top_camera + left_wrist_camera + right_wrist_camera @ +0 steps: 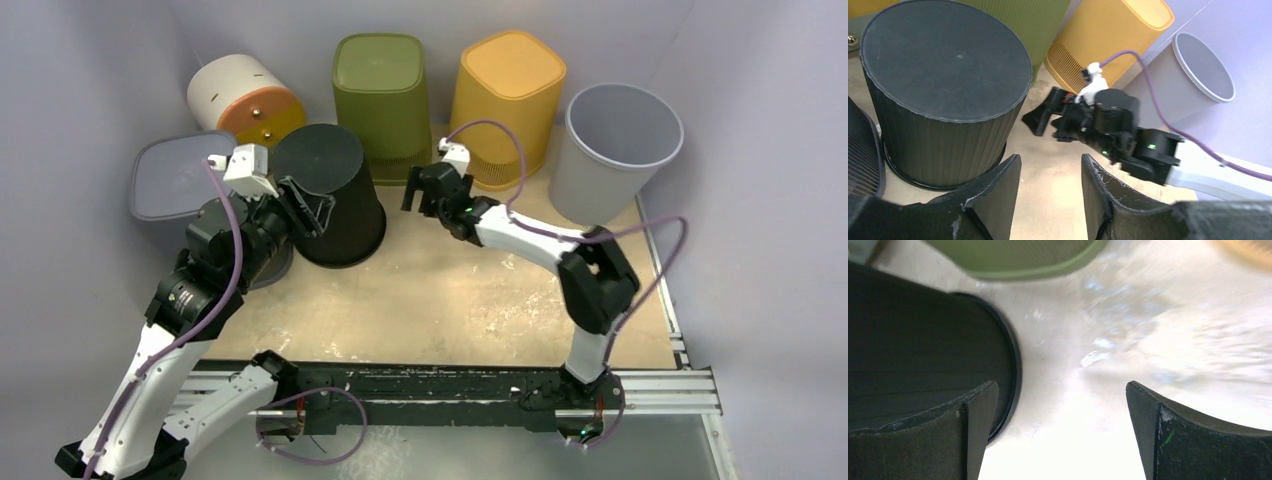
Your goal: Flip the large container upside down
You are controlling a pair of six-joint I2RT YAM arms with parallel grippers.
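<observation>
Black container [335, 195] stood left of centre on the table [450, 300], closed base up, rim flat on the surface. Judged inverted, so the flip looked done, with only arm withdrawal left.

Left gripper [1050, 167]: fingers moderately apart, holding nothing, just beside the container's wall.
Right gripper [1062, 390]: fingers spread wide, holding nothing, near the container's other side.

Count:
- black container: 1
- green container [380, 95], base up, upper centre: 1
- yellow container [505, 100], base up: 1
- grey bin [615, 150], mouth up, right: 1
- white-and-orange drum [245, 100], on its side, upper left: 1
- lidded grey tub [170, 180], left: 1
- arms: 2
</observation>
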